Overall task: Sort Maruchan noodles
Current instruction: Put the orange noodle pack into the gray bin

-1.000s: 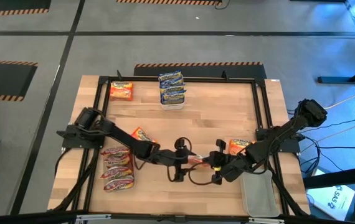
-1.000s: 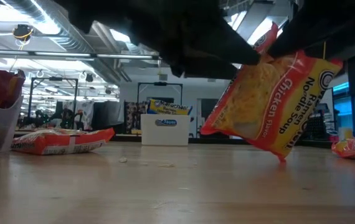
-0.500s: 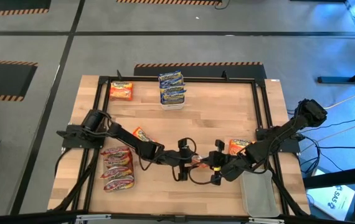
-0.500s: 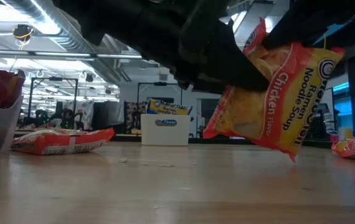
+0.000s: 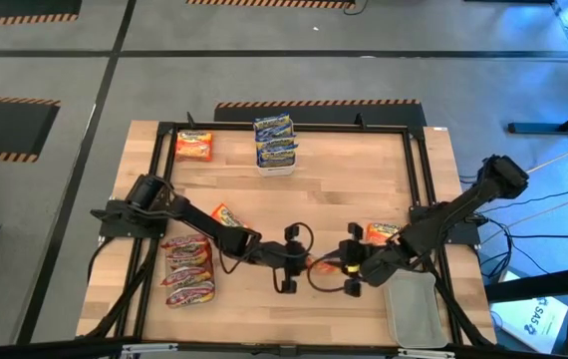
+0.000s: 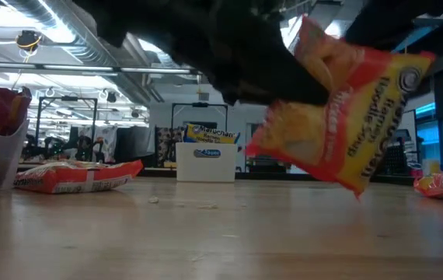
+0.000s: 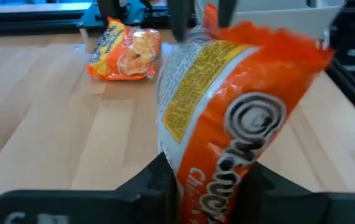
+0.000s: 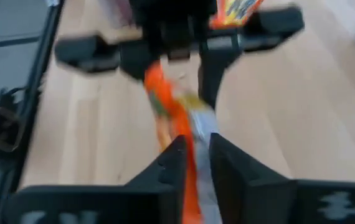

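Both grippers meet mid-table, near the front edge, with one orange packet (image 6: 338,117) strung between them and hanging clear of the wood. Left gripper (image 5: 299,267) has its fingers clamped on one end of that packet, and you can see them squeezing it from both sides in the left wrist view. Right gripper (image 5: 342,269) has the other end sitting between its fingers (image 8: 175,163), which look close together around it, but honestly I can't tell if they're really pinching or just loose on it.

Rest of the noodles: a blue stack (image 5: 275,140) stands in a white tub (image 5: 275,166) at the far edge, with an orange pack (image 5: 193,147) lying near it toward the far left corner. Red packs (image 5: 188,270) are piled in a bin at the front left, another orange one (image 5: 230,217) lies on the table (image 5: 364,179) beside the left arm, and one more (image 5: 384,234) sits by the right arm. An empty-looking clear tub (image 5: 412,309) is at the front right.
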Controlling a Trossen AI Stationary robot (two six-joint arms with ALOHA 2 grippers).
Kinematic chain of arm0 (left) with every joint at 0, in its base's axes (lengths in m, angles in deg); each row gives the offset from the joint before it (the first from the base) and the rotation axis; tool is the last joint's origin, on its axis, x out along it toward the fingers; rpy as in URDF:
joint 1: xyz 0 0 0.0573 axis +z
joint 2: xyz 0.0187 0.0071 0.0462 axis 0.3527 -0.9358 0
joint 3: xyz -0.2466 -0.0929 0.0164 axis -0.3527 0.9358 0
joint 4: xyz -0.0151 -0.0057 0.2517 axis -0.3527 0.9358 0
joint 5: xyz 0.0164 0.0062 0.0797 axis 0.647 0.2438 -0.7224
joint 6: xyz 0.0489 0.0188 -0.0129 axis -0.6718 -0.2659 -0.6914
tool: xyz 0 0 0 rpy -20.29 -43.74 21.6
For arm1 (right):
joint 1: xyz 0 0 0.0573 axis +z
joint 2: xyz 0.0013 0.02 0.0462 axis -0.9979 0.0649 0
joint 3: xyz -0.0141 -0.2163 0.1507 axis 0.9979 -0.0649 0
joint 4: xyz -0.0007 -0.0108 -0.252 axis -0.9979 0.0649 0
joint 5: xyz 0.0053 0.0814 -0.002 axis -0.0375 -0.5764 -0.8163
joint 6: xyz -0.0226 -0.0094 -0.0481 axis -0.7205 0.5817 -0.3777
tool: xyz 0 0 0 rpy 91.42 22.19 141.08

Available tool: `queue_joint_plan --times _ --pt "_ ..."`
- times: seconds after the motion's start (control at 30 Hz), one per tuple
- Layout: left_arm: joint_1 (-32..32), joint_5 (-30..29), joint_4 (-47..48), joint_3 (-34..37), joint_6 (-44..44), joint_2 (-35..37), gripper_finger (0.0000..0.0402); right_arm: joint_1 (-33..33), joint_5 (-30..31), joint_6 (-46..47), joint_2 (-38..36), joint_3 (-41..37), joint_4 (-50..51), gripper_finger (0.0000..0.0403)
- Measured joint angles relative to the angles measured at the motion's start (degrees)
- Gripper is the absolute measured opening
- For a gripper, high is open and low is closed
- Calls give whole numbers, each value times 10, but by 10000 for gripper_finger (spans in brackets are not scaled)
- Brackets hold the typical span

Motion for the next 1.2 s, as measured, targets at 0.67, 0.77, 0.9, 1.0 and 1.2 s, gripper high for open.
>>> queue_joint_plan --times 0.67,0.77,0.9,1.0,1.2 --pt "-4 50 -380 261 5 165 86 83 157 -123 -64 -159 -305 229" --pt "-5 49 -382 266 5 164 86 69 148 -190 -57 -196 -468 230" --pt "-5 47 -382 259 0 164 86 30 104 -215 -49 -202 -520 230" --pt "-5 48 -377 259 0 164 86 4 65 -202 -49 -193 -524 230" --pt "-5 48 -373 259 -5 164 86 -39 -19 -197 -48 -187 -523 231"
